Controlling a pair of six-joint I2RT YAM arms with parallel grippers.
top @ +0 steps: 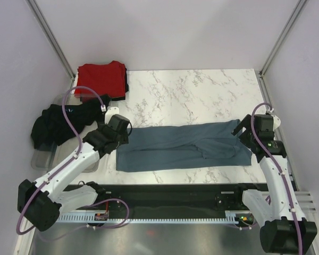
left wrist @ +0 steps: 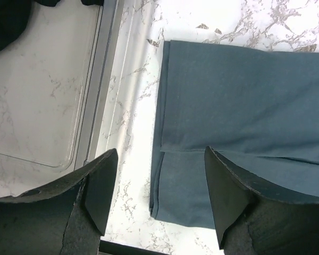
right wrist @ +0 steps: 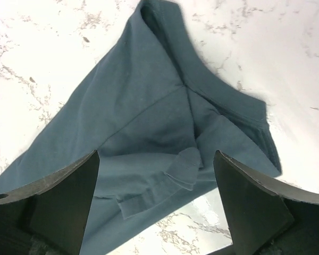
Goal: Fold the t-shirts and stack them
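Observation:
The slate blue-grey t-shirt [top: 183, 146] lies folded lengthwise into a long strip across the near part of the marble table. My left gripper [top: 118, 139] is open above its left end; the left wrist view shows the shirt's left edge [left wrist: 239, 122] between the fingers. My right gripper [top: 244, 133] is open above its right end, where the collar and a sleeve [right wrist: 165, 143] bunch up. The red t-shirt [top: 101, 78] lies folded at the back left. The black t-shirt [top: 64, 123] is crumpled on the clear tray [top: 45, 159] at the left.
The clear tray's rim [left wrist: 90, 106] runs just left of the blue shirt's end. A black rail [top: 170, 194] runs along the table's near edge. White walls with metal posts close in the back and sides.

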